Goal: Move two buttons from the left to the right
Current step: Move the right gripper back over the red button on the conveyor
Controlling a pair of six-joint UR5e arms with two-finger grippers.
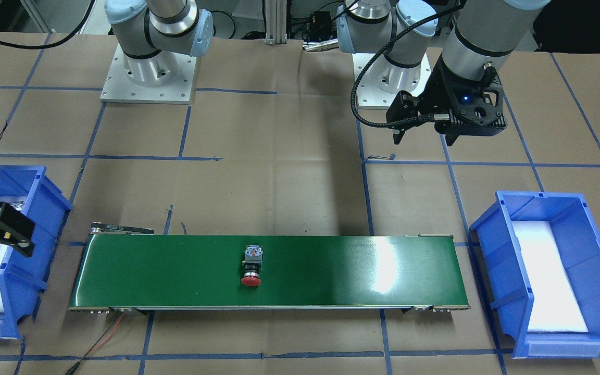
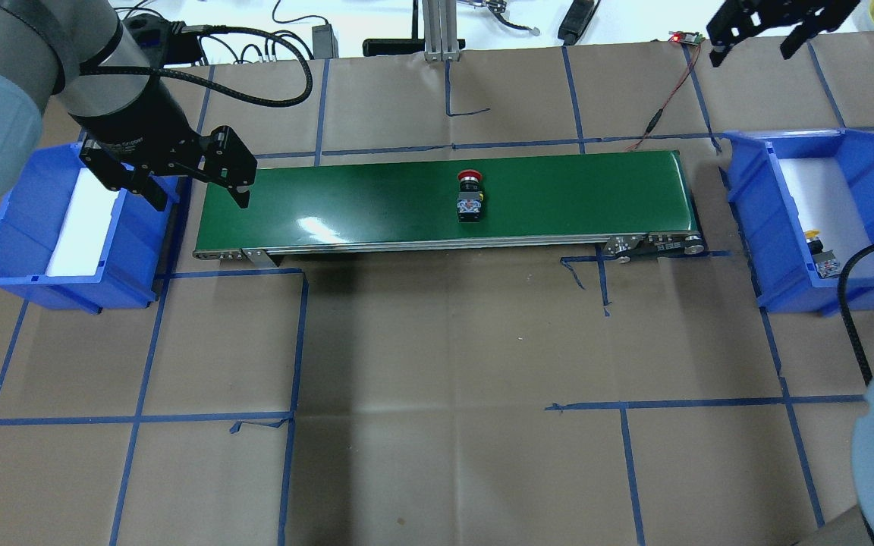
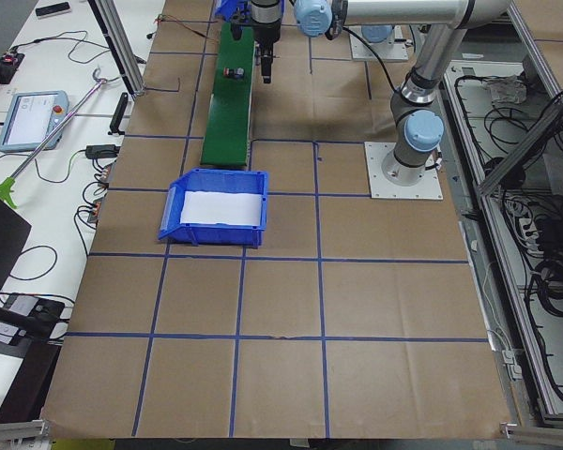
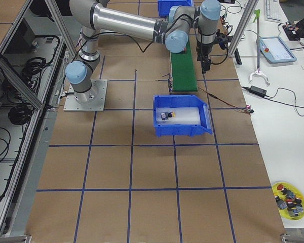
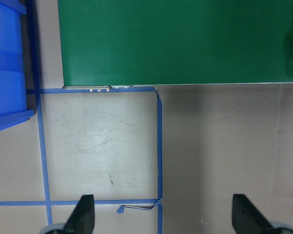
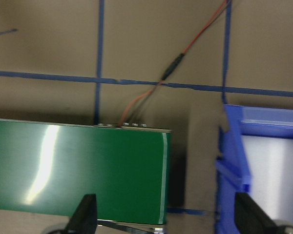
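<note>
Presumably for ferrying, the red button [image 2: 470, 196] is laid on the belt [image 2: 573, 189]; the yellow button [image 2: 820, 254] is lodged in the right bin [image 2: 756, 227]; left tool [image 2: 200, 199] and right tool [image 2: 754, 49] are held spread, empty.

I see the red button [image 2: 470, 196] lying on its side mid-belt [image 2: 573, 193], and the yellow button [image 2: 820, 254] in my right-side bin [image 2: 862, 144].

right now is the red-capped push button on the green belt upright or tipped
Tipped: the red-capped push button lies sideways, cap and grey base both showing.
</note>
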